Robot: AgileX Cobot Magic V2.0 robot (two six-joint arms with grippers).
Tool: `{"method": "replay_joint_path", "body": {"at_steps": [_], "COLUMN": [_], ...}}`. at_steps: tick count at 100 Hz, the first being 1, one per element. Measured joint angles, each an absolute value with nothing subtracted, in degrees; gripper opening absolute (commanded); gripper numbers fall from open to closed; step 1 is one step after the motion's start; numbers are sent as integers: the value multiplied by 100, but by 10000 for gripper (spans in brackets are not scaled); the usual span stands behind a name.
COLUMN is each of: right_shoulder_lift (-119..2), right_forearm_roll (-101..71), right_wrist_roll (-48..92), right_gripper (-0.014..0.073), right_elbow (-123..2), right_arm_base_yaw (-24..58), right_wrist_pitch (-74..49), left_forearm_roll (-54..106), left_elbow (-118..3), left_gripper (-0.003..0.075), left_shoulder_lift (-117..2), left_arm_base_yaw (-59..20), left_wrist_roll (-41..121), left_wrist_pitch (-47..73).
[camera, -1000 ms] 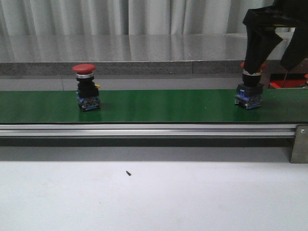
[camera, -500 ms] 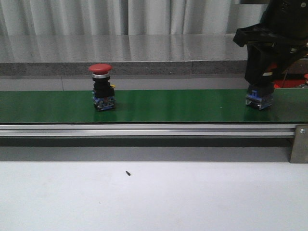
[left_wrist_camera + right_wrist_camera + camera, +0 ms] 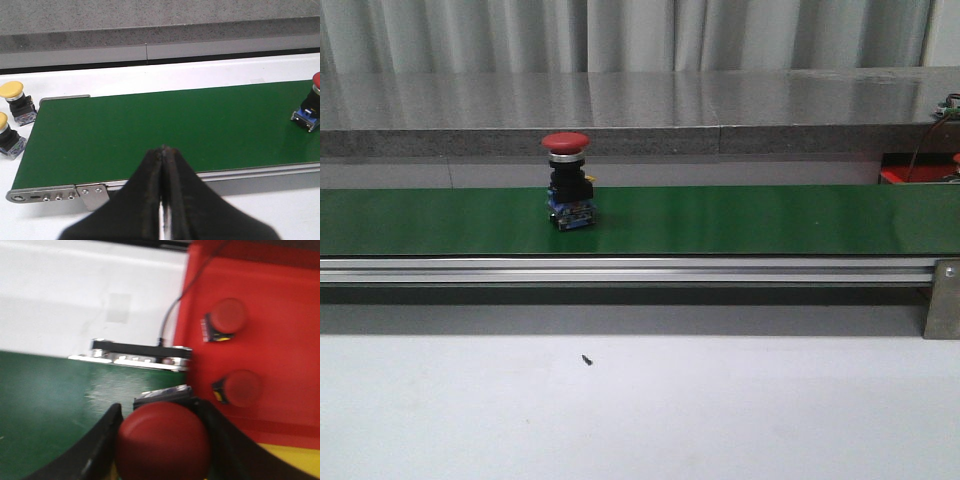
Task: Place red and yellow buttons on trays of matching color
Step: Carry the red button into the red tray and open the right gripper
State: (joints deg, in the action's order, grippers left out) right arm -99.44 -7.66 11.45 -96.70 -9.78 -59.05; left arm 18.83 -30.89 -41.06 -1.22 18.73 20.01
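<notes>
A red button (image 3: 567, 180) with a black and blue base stands upright on the green belt (image 3: 740, 220); it also shows at the edge of the left wrist view (image 3: 311, 109). My left gripper (image 3: 163, 149) is shut and empty above the belt's near edge. My right gripper (image 3: 162, 415) is shut on a second red button (image 3: 162, 442), held above the belt's end beside the red tray (image 3: 280, 350). Two red buttons (image 3: 227, 317) (image 3: 240, 387) lie in that tray. Two yellow buttons (image 3: 14, 95) (image 3: 5, 132) stand off the belt's end. Neither arm shows in the front view.
The belt runs on a metal rail (image 3: 620, 270) with an end bracket (image 3: 942, 298). A yellow tray edge (image 3: 295, 460) lies next to the red tray. A cable (image 3: 172, 315) runs by the belt's end. A grey ledge (image 3: 620, 140) runs behind the belt.
The red button on the belt has moved right with the belt. My right arm has lifted the other red button off the belt and left the front view.
</notes>
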Motion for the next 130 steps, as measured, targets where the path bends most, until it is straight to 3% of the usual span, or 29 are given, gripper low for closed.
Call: {"method": "replay_joint_path", "body": {"at_steps": [35, 93, 130], "right_shoulder_lift": [-10844, -12089, -12101], "right_forearm_roll": [-908, -1074, -1089], "right_wrist_roll": [1145, 1145, 1145], "right_gripper": [271, 274, 522], "right_elbow": [-9720, -9720, -9720], "right_arm_base_yaw": [-2412, -2532, -2532], "right_wrist_pitch": [-5424, -4754, -4711], "left_forearm_roll": [1896, 1899, 1899], "left_elbow": [-3089, -3089, -3089], "left_gripper": [-20, -20, -20], "left_shoulder_lift": [-4106, -4106, -4106], "left_arm_base_yaw": [-122, -122, -122], "left_wrist_roll": [1873, 1873, 1873], "left_wrist_pitch": [2001, 2001, 1991]}}
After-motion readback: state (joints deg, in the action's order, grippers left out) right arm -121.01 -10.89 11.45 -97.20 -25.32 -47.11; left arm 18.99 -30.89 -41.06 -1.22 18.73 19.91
